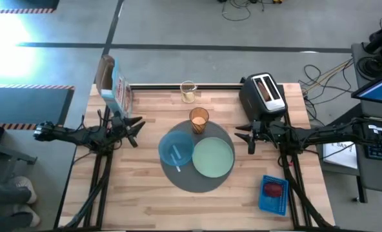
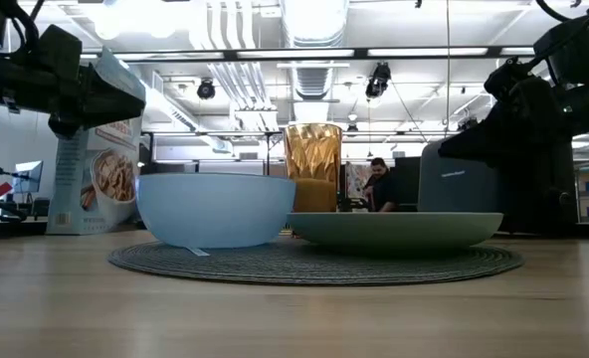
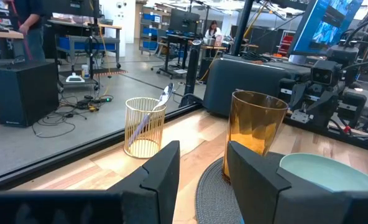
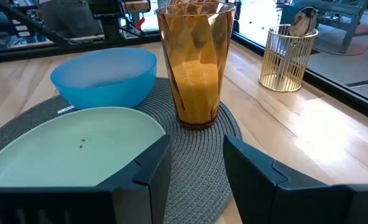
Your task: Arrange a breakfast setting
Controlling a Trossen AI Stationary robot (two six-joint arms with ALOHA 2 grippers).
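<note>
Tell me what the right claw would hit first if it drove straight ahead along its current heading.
Most likely the amber tumbler. In its wrist view the right claw, open, points across the mat at the tumbler's base, with only mat between. The pale-green plate lies just off to one side, so depth leaves slight doubt.

Both arms are presenting as dark, near-black, slender jointed links. The left gripper [image 1: 134,126] and right gripper [image 1: 246,136] are each showing two angular matte-black fingers [image 4: 143,171] with flat, bevelled faces. Thin black struts are running beneath each arm.
</note>
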